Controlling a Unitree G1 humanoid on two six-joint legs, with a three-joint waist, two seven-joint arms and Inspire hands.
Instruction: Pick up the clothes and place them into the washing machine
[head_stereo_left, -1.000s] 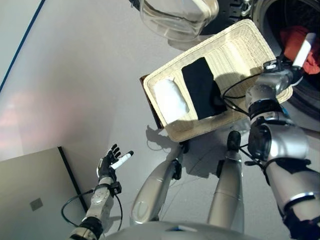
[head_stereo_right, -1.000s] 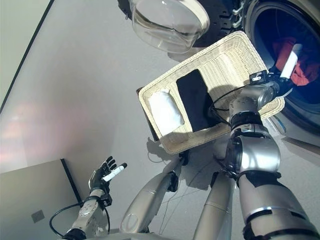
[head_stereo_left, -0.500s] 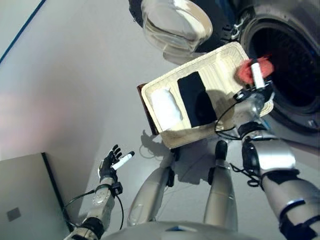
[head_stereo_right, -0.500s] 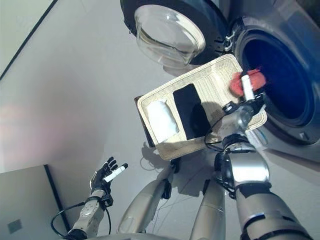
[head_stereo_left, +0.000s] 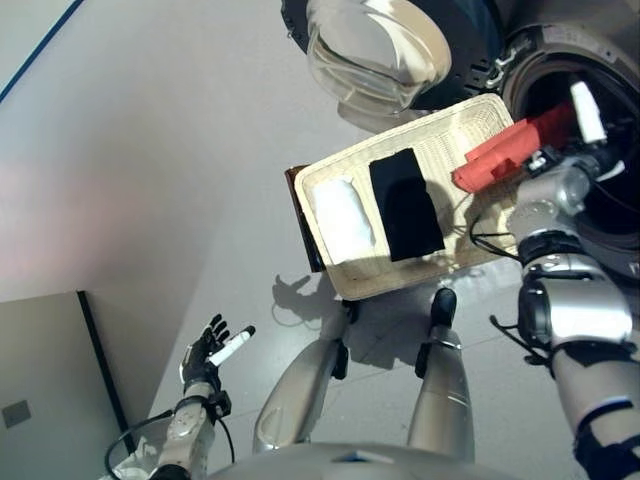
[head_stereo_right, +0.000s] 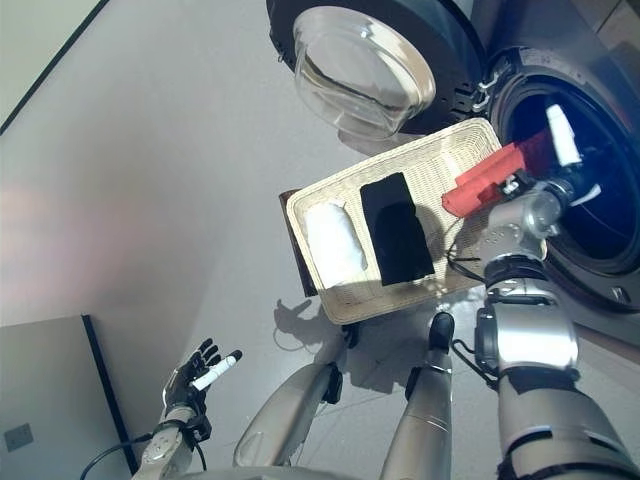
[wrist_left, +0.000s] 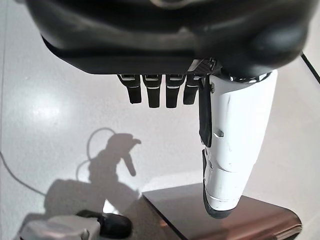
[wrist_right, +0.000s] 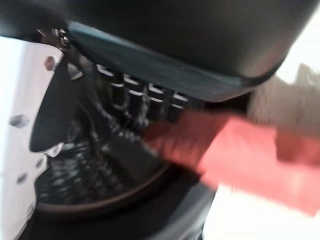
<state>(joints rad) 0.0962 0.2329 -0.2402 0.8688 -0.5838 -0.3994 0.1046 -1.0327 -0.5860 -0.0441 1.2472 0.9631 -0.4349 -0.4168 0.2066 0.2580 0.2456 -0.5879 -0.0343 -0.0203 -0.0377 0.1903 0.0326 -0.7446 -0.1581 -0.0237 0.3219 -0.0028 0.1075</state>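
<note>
My right hand (head_stereo_left: 572, 152) is at the mouth of the washing machine drum (head_stereo_right: 600, 215), open beside a red cloth (head_stereo_left: 503, 156). The red cloth trails back from that hand over the far right corner of the white wicker basket (head_stereo_left: 358, 285). In the right wrist view the red cloth (wrist_right: 240, 155) lies just past the spread fingers (wrist_right: 142, 102), with the dark drum behind. A white cloth (head_stereo_left: 343, 215) and a black cloth (head_stereo_left: 407, 205) lie side by side in the basket. My left hand (head_stereo_left: 204, 349) hangs open and empty low on the left, above the floor.
The machine's round glass door (head_stereo_left: 378, 48) stands open beyond the basket. A dark brown stand (head_stereo_left: 304, 222) shows under the basket's left end. A grey panel (head_stereo_left: 40, 400) fills the lower left corner. Light grey floor spreads to the left.
The camera has shifted. The red cloth, bunched at my right hand half a second ago, now stretches long from the hand back over the basket's corner. The left hand stays idle.
</note>
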